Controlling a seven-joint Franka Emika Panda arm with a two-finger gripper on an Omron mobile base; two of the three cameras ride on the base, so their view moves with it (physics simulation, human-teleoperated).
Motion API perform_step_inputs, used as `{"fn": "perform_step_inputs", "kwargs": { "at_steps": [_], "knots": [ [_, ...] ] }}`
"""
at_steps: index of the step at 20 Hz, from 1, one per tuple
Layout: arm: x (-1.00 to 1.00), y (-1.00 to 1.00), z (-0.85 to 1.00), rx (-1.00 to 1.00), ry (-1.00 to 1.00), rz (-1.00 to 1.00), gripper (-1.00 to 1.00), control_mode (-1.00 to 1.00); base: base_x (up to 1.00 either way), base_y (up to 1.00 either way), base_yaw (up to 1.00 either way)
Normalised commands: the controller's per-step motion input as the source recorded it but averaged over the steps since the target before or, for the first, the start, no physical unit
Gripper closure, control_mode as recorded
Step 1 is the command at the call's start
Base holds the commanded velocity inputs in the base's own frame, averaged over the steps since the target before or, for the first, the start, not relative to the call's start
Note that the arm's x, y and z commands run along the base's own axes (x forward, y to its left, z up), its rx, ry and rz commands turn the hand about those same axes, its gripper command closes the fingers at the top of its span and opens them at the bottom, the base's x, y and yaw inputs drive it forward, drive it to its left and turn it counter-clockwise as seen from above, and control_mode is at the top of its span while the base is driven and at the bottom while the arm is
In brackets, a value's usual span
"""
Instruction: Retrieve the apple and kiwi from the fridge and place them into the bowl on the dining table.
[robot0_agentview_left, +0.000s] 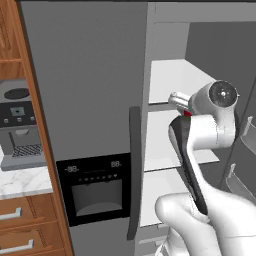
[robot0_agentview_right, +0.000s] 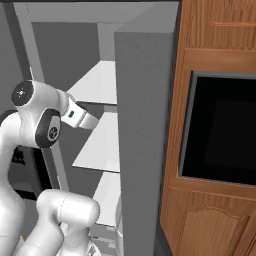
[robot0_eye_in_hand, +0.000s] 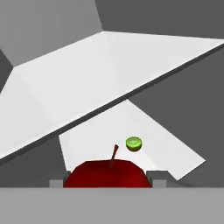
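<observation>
The fridge (robot0_agentview_left: 85, 75) stands with its right side open, showing white shelves (robot0_agentview_left: 172, 77). My gripper (robot0_eye_in_hand: 108, 181) reaches in over a shelf and is shut on the apple (robot0_eye_in_hand: 107, 174); a dark finger tip presses each side of this glossy red ball with its thin stem. The apple shows as a red sliver at the hand (robot0_agentview_left: 187, 113), and beside the hand in the right base view (robot0_agentview_right: 82, 107). The kiwi (robot0_eye_in_hand: 133, 144), small and yellowish-green, lies farther back on the white shelf (robot0_eye_in_hand: 144, 131). The bowl and the dining table are out of view.
The open fridge door (robot0_agentview_right: 142, 125) stands edge-on right of the arm, with a black wall oven (robot0_agentview_right: 222, 135) in wooden cabinetry beyond. A coffee machine (robot0_agentview_left: 20, 125) sits on a marble counter (robot0_agentview_left: 22, 182) left of the fridge. Door bins (robot0_agentview_left: 242, 175) hang at right.
</observation>
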Motion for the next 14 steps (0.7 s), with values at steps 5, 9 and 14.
{"fn": "perform_step_inputs", "kwargs": {
  "at_steps": [5,9,14],
  "knots": [
    [-1.0,0.11,-0.1,0.23,-0.45,0.0,1.0,-1.0,0.0,0.0,0.0],
    [-1.0,-0.04,0.04,0.3,-0.31,0.06,1.0,-1.0,0.0,0.0,0.0],
    [-0.96,-0.12,0.2,0.19,-0.09,0.1,1.0,-1.0,0.0,0.0,0.0]
  ]
}}
